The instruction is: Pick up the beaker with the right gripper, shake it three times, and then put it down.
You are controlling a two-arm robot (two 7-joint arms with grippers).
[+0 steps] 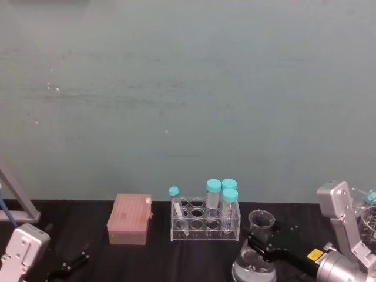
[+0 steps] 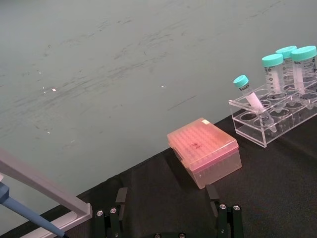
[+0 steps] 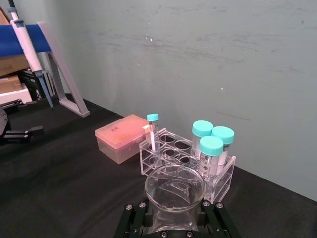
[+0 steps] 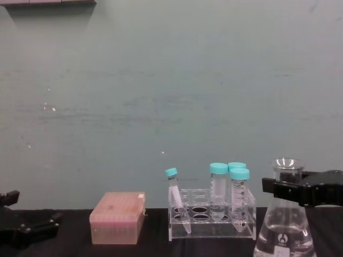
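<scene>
The beaker is a clear conical flask standing upright at the front right of the black table, right of the tube rack. Its flared rim shows from above, and its round mouth sits close in the right wrist view. My right gripper comes in from the right, its black jaws closed on either side of the beaker's neck. The frames do not show whether the base rests on the table. My left gripper is parked low at the front left, its fingers spread apart with nothing between them.
A clear rack with teal-capped tubes stands just left of the beaker. A pink translucent box sits farther left. A pipette stand is at the far left, more glassware at the right edge, and a teal wall rises behind.
</scene>
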